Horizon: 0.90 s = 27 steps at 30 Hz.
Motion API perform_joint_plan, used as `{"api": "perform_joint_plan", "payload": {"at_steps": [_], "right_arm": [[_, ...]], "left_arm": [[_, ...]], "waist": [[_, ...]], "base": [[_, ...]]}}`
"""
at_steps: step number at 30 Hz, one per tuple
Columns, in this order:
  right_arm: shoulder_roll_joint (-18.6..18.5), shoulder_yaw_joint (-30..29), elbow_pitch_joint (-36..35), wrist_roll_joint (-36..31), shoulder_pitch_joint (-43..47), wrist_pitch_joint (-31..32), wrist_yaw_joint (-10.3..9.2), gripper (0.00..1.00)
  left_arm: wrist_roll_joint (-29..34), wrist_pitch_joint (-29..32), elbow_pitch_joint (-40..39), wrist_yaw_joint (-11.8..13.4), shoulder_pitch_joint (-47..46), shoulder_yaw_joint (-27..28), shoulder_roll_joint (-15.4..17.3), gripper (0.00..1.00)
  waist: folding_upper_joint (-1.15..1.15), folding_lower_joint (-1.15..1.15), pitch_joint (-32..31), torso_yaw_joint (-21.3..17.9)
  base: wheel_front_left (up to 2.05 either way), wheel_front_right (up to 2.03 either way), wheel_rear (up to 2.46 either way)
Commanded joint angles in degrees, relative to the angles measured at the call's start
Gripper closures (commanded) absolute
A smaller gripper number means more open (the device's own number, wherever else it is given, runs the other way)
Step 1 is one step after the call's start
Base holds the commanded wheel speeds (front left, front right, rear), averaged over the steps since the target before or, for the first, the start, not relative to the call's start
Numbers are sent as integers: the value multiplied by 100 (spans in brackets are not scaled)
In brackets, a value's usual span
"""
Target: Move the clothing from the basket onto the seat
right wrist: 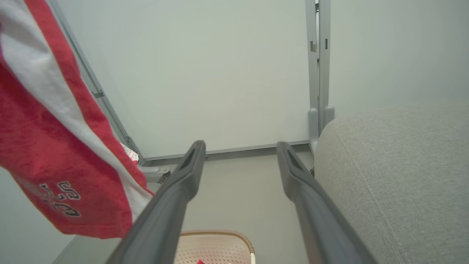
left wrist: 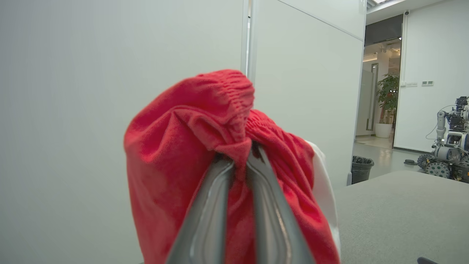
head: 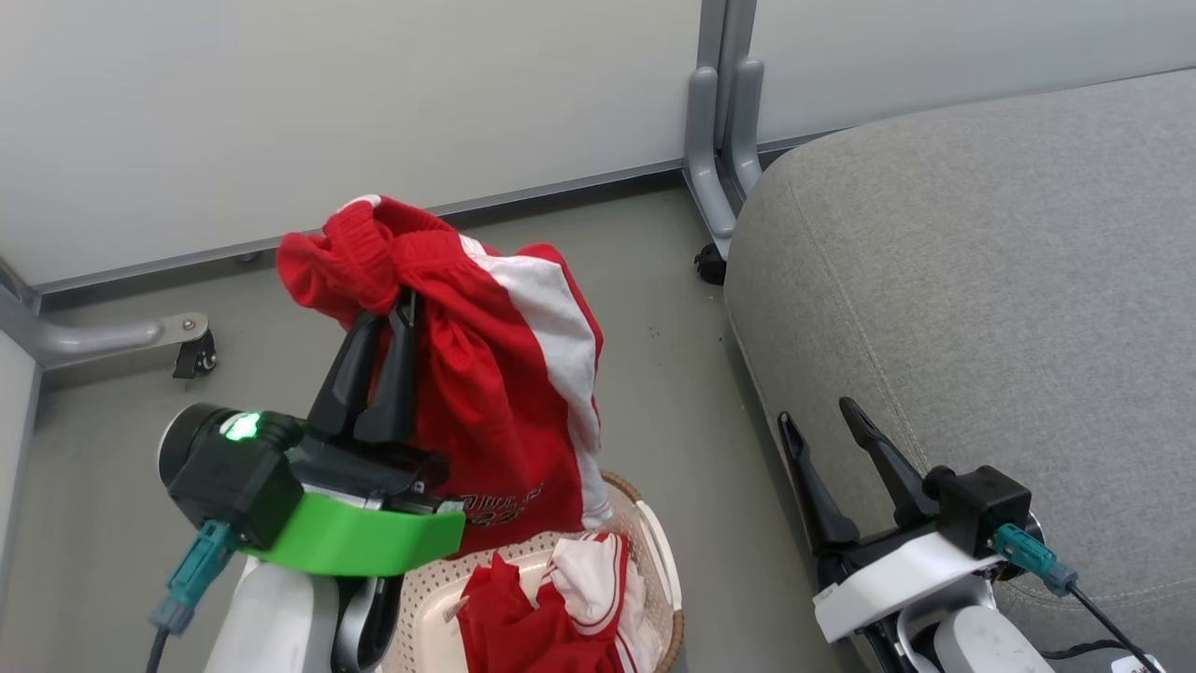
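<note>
A grey floor (head: 673, 393) runs up to pale partition walls (head: 374, 112). My left claw (head: 392, 308) is pressed together on the ribbed waistband of a bright red soft sports garment (head: 505, 393) with a white side panel. The garment hangs in the air above the cream-white perforated plastic basket (head: 659, 551) with a brown woven-look rim. More red and white clothing (head: 551, 608) lies inside it. My right claw (head: 816, 413) is spread wide and holds nothing, just beside the large light grey fabric seat (head: 981, 280).
</note>
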Motion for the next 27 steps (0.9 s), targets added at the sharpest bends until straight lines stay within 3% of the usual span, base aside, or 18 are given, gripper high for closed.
{"api": "perform_joint_plan", "payload": {"at_steps": [1, 6, 14, 27], "right_arm": [[-38, 20, -15, 1, 99, -18, 0, 0], [-68, 56, -36, 12, 104, -18, 0, 0], [-75, 48, -78, 16, 90, -18, 0, 0], [-43, -75, -100, 35, 9, -18, 0, 0]], "left_arm": [[-24, -3, -174, -51, 123, 83, -76, 100], [-374, -2, -701, -87, 195, -197, -166, 100], [-835, -3, -919, -90, 48, -1038, 237, 100], [-916, -3, -861, -88, -22, -1153, 302, 100]], "waist": [[0, 0, -11, -18], [0, 0, -16, -93], [0, 0, 29, -181], [0, 0, 46, -216]], "base": [[0, 0, 0], [0, 0, 0], [0, 0, 0], [0, 0, 0]]}}
